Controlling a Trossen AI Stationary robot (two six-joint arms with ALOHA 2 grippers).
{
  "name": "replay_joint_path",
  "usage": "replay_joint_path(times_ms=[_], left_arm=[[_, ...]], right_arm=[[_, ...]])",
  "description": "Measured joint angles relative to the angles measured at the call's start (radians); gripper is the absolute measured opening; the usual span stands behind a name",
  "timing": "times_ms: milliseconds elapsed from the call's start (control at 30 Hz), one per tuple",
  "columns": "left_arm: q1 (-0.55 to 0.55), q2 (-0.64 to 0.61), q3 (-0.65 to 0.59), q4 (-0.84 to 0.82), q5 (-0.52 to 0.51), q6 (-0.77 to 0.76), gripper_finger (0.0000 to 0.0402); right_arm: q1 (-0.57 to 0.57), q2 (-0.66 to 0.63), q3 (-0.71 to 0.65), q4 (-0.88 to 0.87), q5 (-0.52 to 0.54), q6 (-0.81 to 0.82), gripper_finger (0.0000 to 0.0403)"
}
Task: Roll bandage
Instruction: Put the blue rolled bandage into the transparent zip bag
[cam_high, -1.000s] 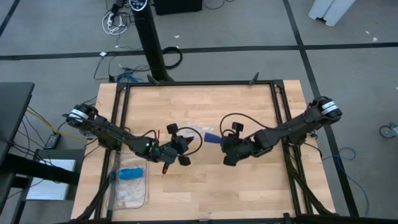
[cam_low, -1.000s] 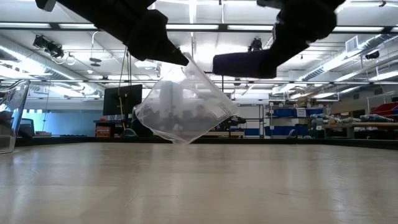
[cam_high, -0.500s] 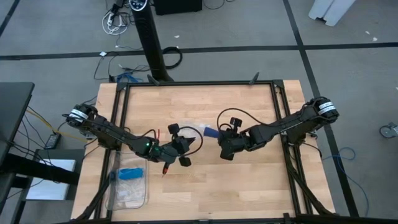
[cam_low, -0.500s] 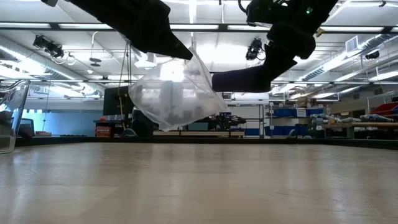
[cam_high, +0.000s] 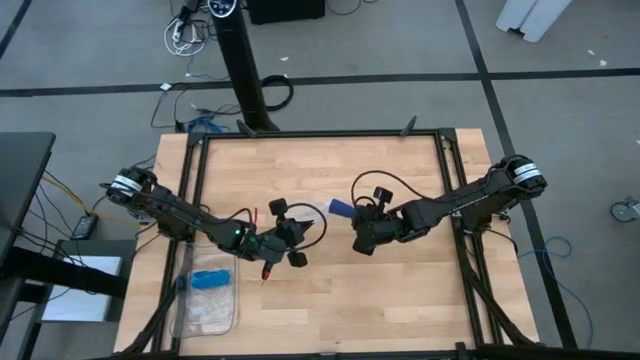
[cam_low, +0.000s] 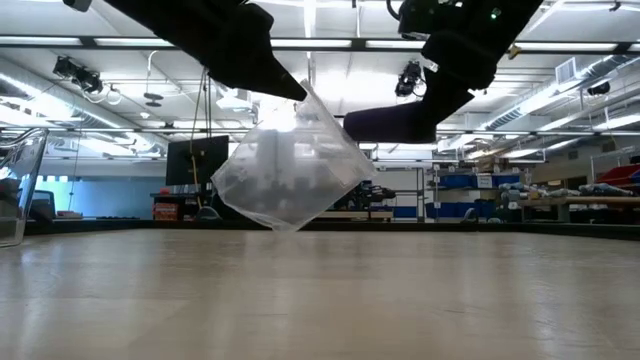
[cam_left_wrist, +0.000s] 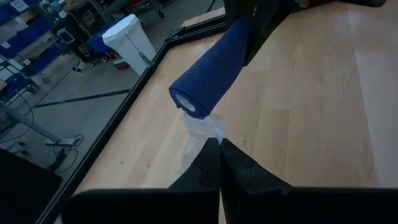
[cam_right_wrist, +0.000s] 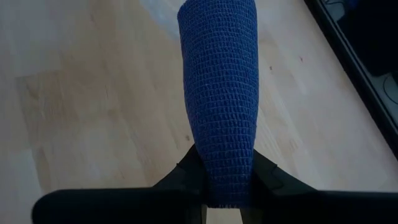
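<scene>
Since a second ago the right claw (cam_high: 352, 221) has shifted a little toward the left arm and tipped, so the bandage (cam_high: 341, 208) now points up and away from it rather than lying level; in the low view the roll (cam_low: 388, 120) slopes downward toward the bag (cam_low: 285, 172), which has swung and changed shape under the left claw (cam_high: 308, 227).

The bandage is a compact dark-blue roll, held in the air above the middle of the worktop (cam_high: 400, 300). The right claw is clamped on one end of it: in the right wrist view the roll (cam_right_wrist: 222, 93) stands out from between the two fingers (cam_right_wrist: 268, 169), which press on its sides. In the left wrist view the free end of the roll (cam_left_wrist: 210, 78) shows its hollow core and sits just above the crumpled top of the bag (cam_left_wrist: 202, 134).

The left claw is together, pinching the clear bag by its upper edge so that it hangs clear of the worktop. The two claws are near each other over the worktop's centre.

A clear plastic bin with a light-blue item (cam_high: 210, 277) lies at the worktop's near left corner, well apart from both claws.
</scene>
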Motion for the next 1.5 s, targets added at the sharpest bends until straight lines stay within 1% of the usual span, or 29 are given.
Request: replay_joint_path(times_ms=[267, 500, 600, 667, 833, 1100, 1200, 1500], left_arm=[[0.007, 0.0, 0.0, 0.03, -0.033, -0.05, 0.0], [0.016, 0.0, 0.0, 0.125, -0.037, -0.061, 0.0], [0.016, 0.0, 0.0, 0.135, -0.033, -0.061, 0.0], [0.016, 0.0, 0.0, 0.139, -0.005, -0.065, 0.0], [0.016, 0.0, 0.0, 0.149, 0.028, -0.065, 0.0], [0.017, 0.0, -0.001, 0.215, 0.114, -0.045, 0.0], [0.016, 0.0, -0.001, 0.215, 0.15, -0.039, 0.0], [0.016, 0.0, -0.002, 0.225, 0.178, -0.04, 0.0]], right_arm=[[0.0, 0.0, 0.0, 0.015, -0.018, -0.014, 0.0052], [0.0, 0.001, 0.0, 0.074, -0.073, -0.091, 0.0052], [-0.002, 0.002, 0.0, 0.103, -0.091, -0.136, 0.0052], [-0.008, 0.002, 0.0, 0.125, -0.108, -0.166, 0.0052], [-0.039, 0.002, 0.0, 0.18, -0.152, -0.214, 0.0052], [-0.087, 0.002, 0.0, 0.274, -0.27, -0.344, 0.0052], [-0.088, 0.002, 0.0, 0.302, -0.279, -0.394, 0.0052], [-0.1, 0.002, 0.0, 0.37, -0.341, -0.446, 0.0052]])
